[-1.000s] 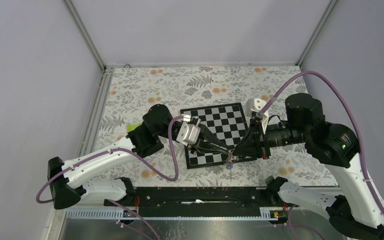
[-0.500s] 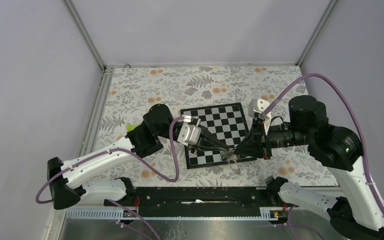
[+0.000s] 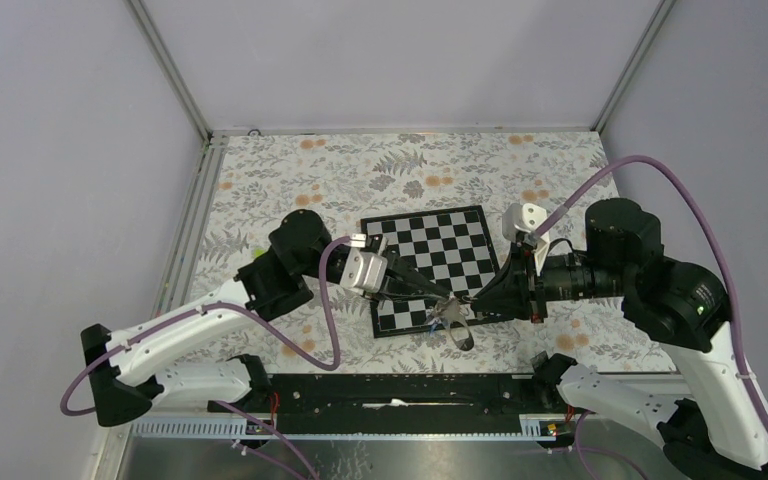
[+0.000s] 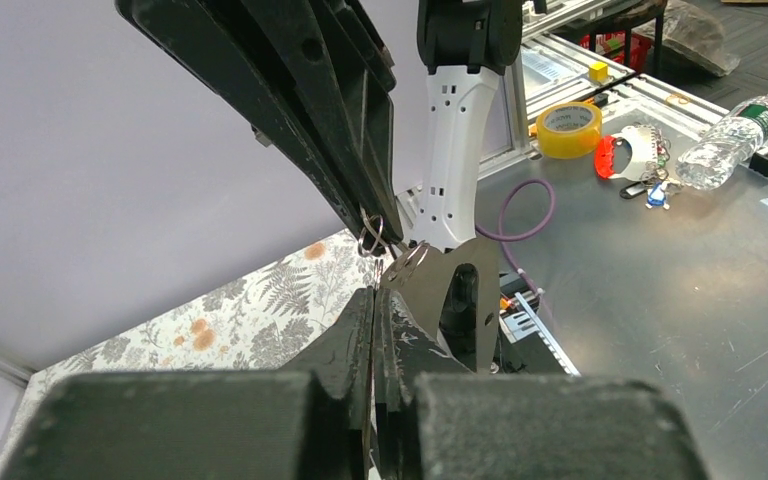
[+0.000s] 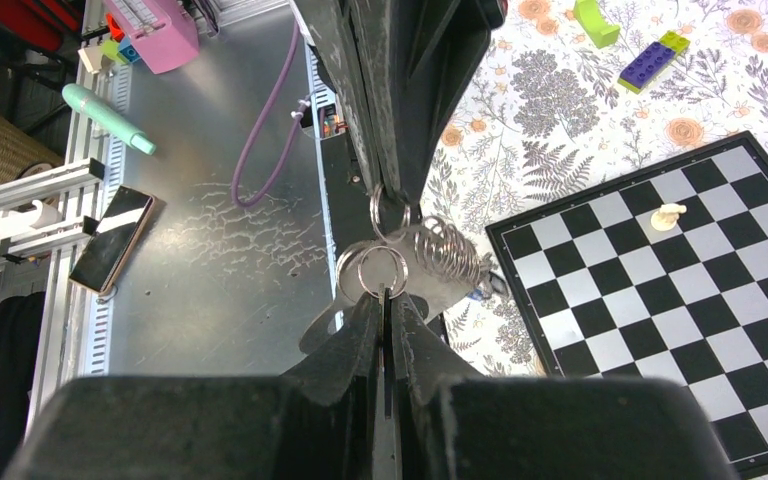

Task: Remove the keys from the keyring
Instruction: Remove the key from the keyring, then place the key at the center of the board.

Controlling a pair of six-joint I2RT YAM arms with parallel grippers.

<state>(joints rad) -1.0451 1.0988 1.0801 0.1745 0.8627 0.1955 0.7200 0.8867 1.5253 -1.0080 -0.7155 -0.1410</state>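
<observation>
Up off the floral cloth [image 3: 290, 180], strung between both claw tips above the near edge of the chessboard [image 3: 440, 245]: keyring [image 3: 452, 318], strap [image 3: 458, 332] drooping below. Pinched at one small metal ring [image 5: 384, 270] by the right gripper [image 5: 385, 297], fingers pressed together on it. Gripped at a neighbouring ring [image 5: 384, 212] by the left gripper [image 4: 374, 297], likewise closed tight. Wire coil [image 5: 442, 255] just beside both rings. Keys too small to pick out. Farther off on the board, a pale pawn [image 5: 669, 214]; on the cloth, a lime-green piece [image 5: 597, 20] near a purple-and-yellow brick [image 5: 657, 60].
</observation>
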